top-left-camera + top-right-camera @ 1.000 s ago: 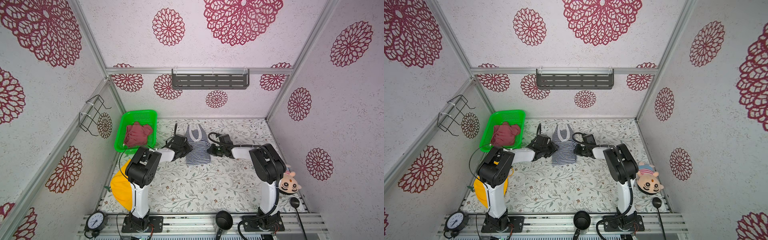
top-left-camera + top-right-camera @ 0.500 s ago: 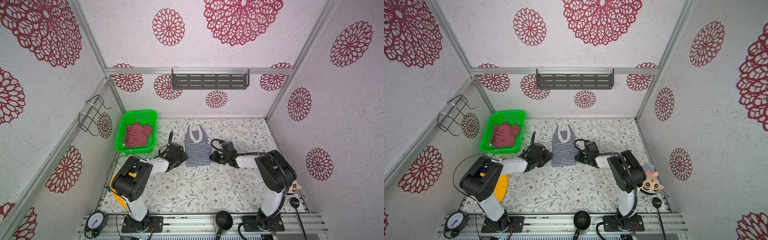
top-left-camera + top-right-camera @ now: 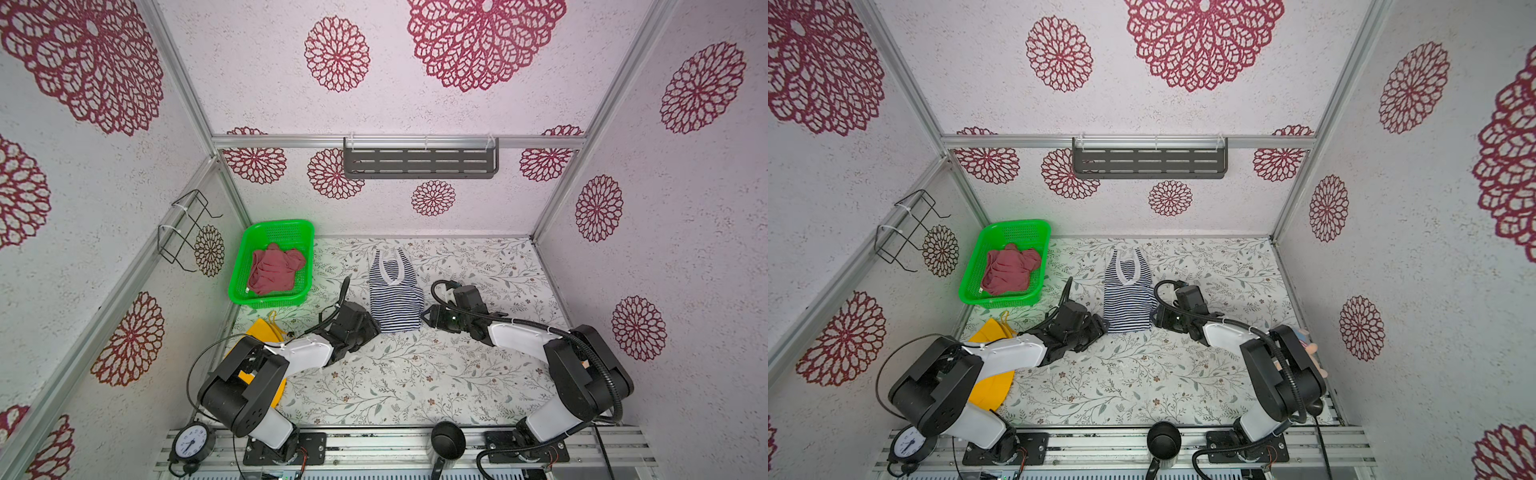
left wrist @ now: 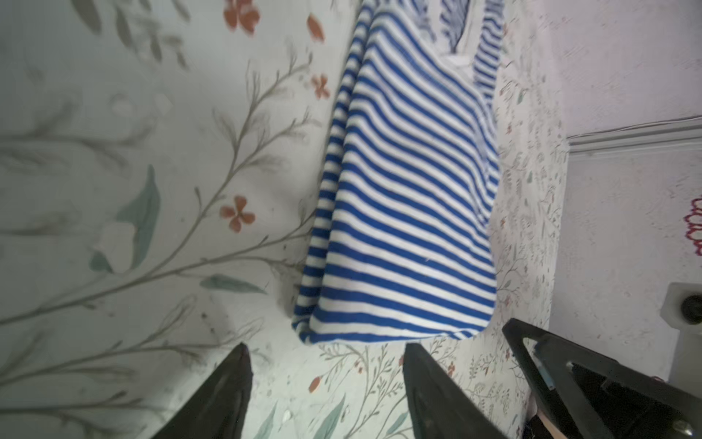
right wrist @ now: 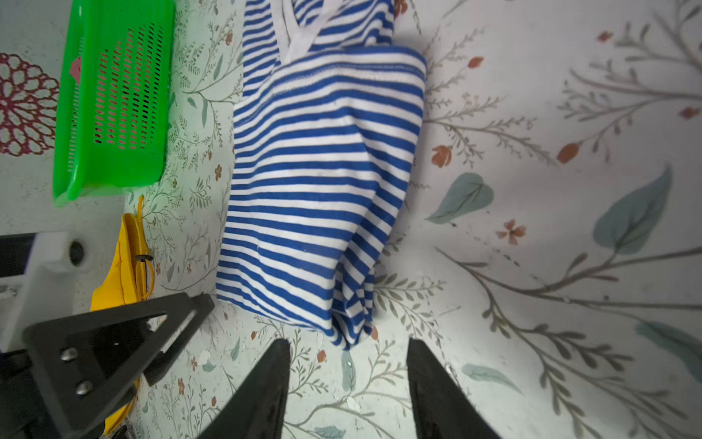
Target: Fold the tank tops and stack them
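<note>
While the striped tank top [image 3: 395,297] lies flat on the flower-printed counter [image 3: 415,374] in both top views, the two arms reach in low from either side of its near edge. The garment sits in the middle of the counter, toward the back wall, straps pointing away from the robot. Its lower part is doubled up over the body, so a stitched hem crosses the cloth below the neckline in the right wrist view [image 5: 319,182]. The left tool [image 3: 371,330] rests just beside the near left corner of the fold. In the left wrist view its jaws stand apart [image 4: 324,347] with bare counter between them and the striped edge [image 4: 406,213] just beyond the tips. The right tool [image 3: 424,318] sits just beside the near right corner, its jaws likewise apart [image 5: 347,342]. The corner of the cloth lies right at the gap between the tips, and nothing is clamped. The plain rose-red tank top [image 3: 275,270] lies crumpled in the green basket [image 3: 270,300] at the back left of the counter, well apart from both tools. A yellow cloth hat [image 3: 262,332] lies near the left arm, partly under it. A small clock [image 3: 192,441] and a black cup [image 3: 448,440] stand at the front rail.
</note>
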Available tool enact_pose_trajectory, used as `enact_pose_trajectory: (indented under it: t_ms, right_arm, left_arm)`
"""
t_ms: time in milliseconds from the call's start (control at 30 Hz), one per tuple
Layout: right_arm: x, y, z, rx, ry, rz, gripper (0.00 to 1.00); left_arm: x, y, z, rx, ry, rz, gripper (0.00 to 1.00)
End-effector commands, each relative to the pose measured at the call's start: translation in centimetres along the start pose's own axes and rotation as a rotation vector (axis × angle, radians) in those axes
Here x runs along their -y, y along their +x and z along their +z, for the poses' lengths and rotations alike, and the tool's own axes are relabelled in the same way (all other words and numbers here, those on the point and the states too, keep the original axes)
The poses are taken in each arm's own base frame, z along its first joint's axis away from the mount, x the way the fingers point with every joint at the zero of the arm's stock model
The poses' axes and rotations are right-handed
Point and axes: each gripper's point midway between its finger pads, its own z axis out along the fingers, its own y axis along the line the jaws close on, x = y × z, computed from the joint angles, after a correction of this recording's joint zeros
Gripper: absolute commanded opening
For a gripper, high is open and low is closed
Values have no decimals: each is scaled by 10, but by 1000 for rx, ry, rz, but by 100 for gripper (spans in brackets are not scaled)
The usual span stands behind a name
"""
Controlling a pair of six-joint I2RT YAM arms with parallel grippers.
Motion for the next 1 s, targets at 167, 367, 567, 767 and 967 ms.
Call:
enact_pose_trajectory:
  t_ms: [167,367,567,767,967]
  right_arm:
    - [-14,2,22,-7,-96,38,51]
    - [-17,10,37,-40,-102,37,50]
    - [-13,15,41,-47,-83,43,43]
    - [-12,13,37,-41,-56,35,19]
    - [-19,15,25,-62,-30,-14,7]
  left_arm:
    - [13,-3,21,28,54,-85,66]
    - [2,1,34,15,12,-106,58]
    - [-13,3,36,35,-11,-162,36]
    - [-15,-4,27,70,-42,-146,13]
    - [-18,-10,6,130,-70,-124,0]
